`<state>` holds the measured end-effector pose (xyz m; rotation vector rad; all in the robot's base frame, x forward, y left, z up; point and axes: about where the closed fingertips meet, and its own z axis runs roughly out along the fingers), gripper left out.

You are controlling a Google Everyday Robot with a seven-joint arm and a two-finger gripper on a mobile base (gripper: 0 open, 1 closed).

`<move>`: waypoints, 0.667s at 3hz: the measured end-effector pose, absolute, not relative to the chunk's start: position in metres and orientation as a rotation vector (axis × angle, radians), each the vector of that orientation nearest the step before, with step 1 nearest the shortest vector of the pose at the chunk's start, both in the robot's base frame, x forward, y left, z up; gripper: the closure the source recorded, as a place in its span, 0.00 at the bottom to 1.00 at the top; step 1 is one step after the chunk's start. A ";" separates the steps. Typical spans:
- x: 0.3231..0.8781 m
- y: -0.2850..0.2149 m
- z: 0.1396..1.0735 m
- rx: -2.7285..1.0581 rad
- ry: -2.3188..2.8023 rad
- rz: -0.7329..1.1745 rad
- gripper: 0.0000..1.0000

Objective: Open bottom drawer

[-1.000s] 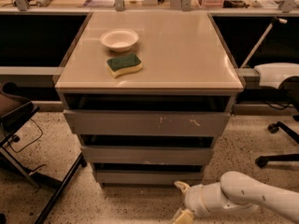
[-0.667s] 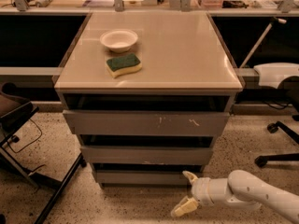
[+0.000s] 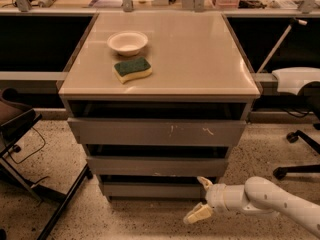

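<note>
Camera view, the only one. The gripper [image 3: 201, 199] sits lower right of centre, at the right end of the bottom drawer [image 3: 150, 190]. The white arm [image 3: 272, 200] comes in from the lower-right corner. Fingers are spread wide, one up by the drawer's top-right corner, the other lower over the floor [image 3: 65, 149]. Nothing is held btwn them. We can't tell if the upper finger touches the front or is just beside it.

The bottom drawer is the lowest of three grey fronts, lower centre of frame. It looks shut or nearly so, w/ a dark gap above it.

Risks, as we judge them:
- No handle, so a finger has to hook the top edge and could slip off the flat front.
- The gap is tight, so it could catch the middle drawer [image 3: 157, 166] instead.
- A pull from the far right end could skew the drawer and jam it.
- A hard tug may jerk the whole cabinet and shift the bowl [image 3: 127, 42] and sponge [image 3: 132, 69].

Surface: beige cabinet top [image 3: 200, 59], bowl and sponge on the left of it, close together. The top drawer [image 3: 157, 132] has pale scratches.

Room: speckled floor, dark chair [image 3: 15, 124] at left edge, a chair's wheeled base [image 3: 300, 154] at right, cluttered counter along the top.
</note>
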<state>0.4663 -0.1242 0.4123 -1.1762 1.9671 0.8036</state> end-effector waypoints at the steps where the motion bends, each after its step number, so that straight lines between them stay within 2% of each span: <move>1: 0.480 -0.120 0.388 -1.170 1.970 0.726 0.00; 2: 0.512 -0.122 0.342 -1.091 2.009 0.587 0.00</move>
